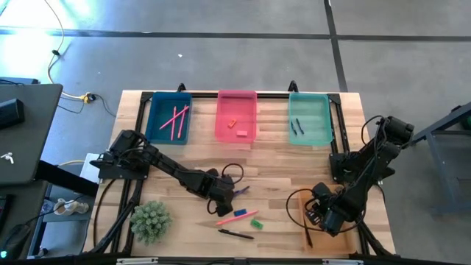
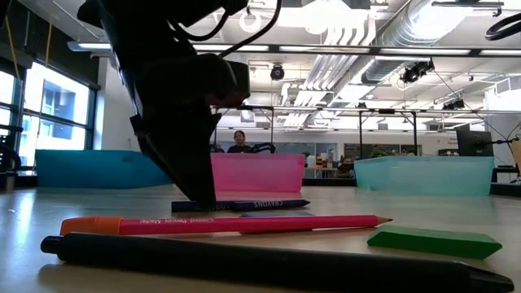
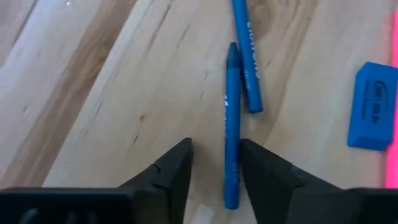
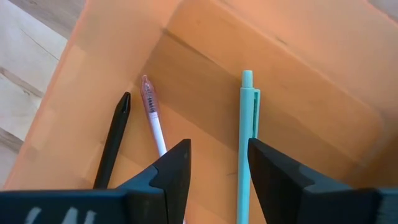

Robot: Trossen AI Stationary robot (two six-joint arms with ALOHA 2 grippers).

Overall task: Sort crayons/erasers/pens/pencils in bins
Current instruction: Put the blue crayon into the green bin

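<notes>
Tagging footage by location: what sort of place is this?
Probably a large lab or workshop: exposed ceiling ducts and strip lights overhead, a polished concrete floor, and a wooden table carrying two robot arms.

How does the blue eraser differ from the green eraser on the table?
The blue eraser lies beside the two blue crayons, close to the left gripper; the green eraser lies farther front, between the pink pencil and black pen. Colour differs: blue versus green. Both are short flat blocks, loose on the wood, not binned.

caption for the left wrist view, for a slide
Open left gripper straddling a blue crayon on the wooden table, a second blue crayon and blue eraser nearby.
</notes>
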